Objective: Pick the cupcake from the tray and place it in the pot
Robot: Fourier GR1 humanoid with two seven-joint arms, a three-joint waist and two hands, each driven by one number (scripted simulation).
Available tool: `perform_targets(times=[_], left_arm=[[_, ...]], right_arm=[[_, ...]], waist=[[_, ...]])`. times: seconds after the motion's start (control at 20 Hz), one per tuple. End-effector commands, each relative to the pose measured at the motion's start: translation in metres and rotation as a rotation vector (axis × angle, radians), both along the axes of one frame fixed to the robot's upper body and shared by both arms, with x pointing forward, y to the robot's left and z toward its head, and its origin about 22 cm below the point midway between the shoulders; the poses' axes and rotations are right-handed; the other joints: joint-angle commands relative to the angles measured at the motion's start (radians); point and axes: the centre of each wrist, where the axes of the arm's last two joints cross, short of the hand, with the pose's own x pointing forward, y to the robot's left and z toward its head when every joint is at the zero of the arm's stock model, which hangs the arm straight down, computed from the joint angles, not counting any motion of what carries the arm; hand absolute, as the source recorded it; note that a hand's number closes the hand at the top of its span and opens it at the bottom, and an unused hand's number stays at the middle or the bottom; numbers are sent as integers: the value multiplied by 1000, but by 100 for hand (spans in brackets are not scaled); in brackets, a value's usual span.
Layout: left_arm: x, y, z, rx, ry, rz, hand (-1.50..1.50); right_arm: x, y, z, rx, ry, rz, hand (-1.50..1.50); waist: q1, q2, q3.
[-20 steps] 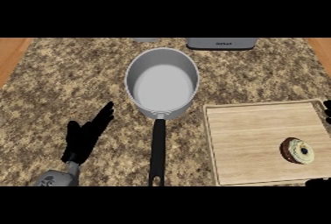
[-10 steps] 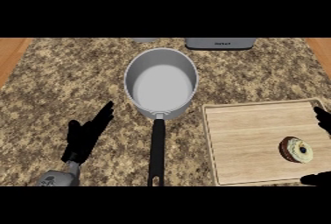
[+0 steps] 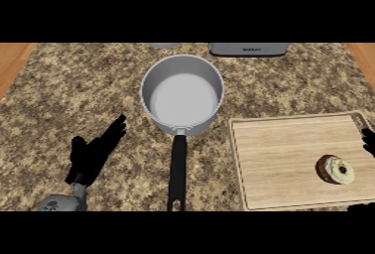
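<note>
The cupcake [image 3: 336, 169], dark with pale frosting, stands upright near the right edge of the wooden tray [image 3: 285, 149]. The grey pot [image 3: 181, 94] stands empty at the counter's middle, its black handle [image 3: 176, 171] pointing toward me. My right hand [image 3: 368, 141] shows only as a fingertip at the view's right edge above the cupcake and a thumb tip at the lower right corner. The two tips stand wide apart and touch nothing. My left hand [image 3: 95, 155] rests open on the counter, left of the pot's handle, fingers up.
A grey appliance [image 3: 249, 48] stands at the counter's back edge, behind the pot. Speckled granite [image 3: 73, 89] lies between the left hand and the pot. Wooden floor shows past both sides of the counter.
The right hand's fingertip has slid down the right edge, closer to the cupcake. The cupcake, pot and left hand have not moved.
</note>
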Motion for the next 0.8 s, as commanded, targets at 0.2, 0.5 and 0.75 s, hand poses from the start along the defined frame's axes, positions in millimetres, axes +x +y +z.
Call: perform_targets(times=[0.2,0.5,0.75], left_arm=[[4,-19,1,10,-10,3,0],[-4,-15,-7,5,-2,-12,0],[13,17,-5,-4,-8,-8,0]], right_arm=[[-7,0,-43,234,-59,21,-150],[17,18,-57,320,-18,-7,-150],[29,10,-83,373,-9,-16,-150]], waist=[[-1,0,0],[1,0,0],[4,2,0]])
